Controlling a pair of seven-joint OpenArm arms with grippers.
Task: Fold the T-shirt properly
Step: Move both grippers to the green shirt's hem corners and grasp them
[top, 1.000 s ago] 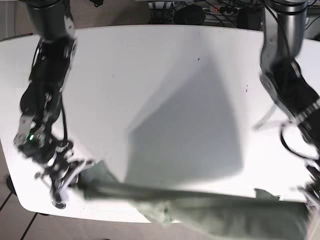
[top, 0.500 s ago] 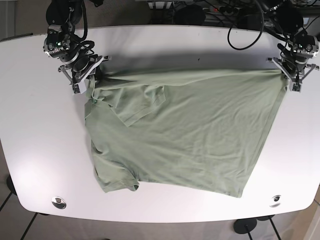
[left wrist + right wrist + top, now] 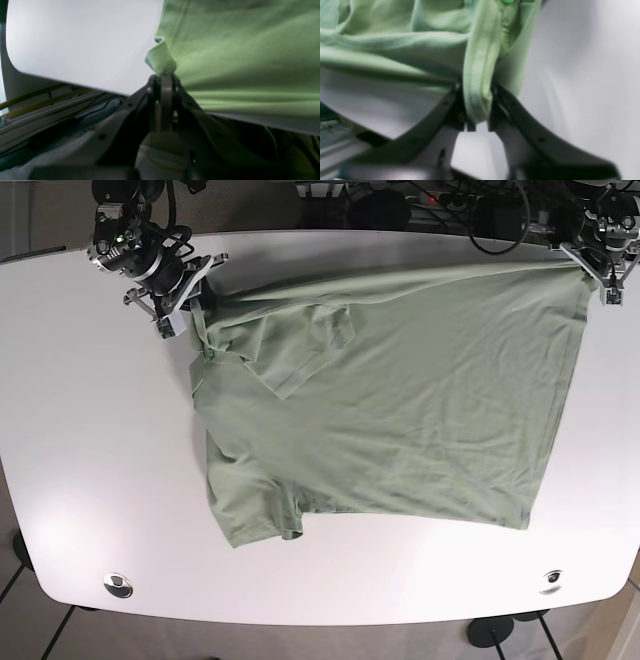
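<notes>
A pale green T-shirt [image 3: 400, 400] lies spread over the white table [image 3: 100, 480], stretched along its far edge. My left gripper [image 3: 598, 278] at the far right corner is shut on a corner of the shirt; the left wrist view shows the jaws [image 3: 162, 77] pinching a small fold of green cloth [image 3: 160, 58]. My right gripper [image 3: 185, 305] at the far left is shut on the shirt's other top corner; the right wrist view shows a hemmed fold [image 3: 477, 75] clamped between the fingers. One sleeve [image 3: 310, 350] is folded over the body.
Cables and dark gear [image 3: 400, 205] lie beyond the table's far edge. Two round metal fittings sit near the front corners, one on the left [image 3: 117, 584] and one on the right [image 3: 549, 581]. The shirt's lower hem [image 3: 400, 515] lies past the table's middle.
Both grippers have carried the shirt from the front edge to the far edge, spreading it flat. Since half a second ago the shirt shifted further back and rightward.
</notes>
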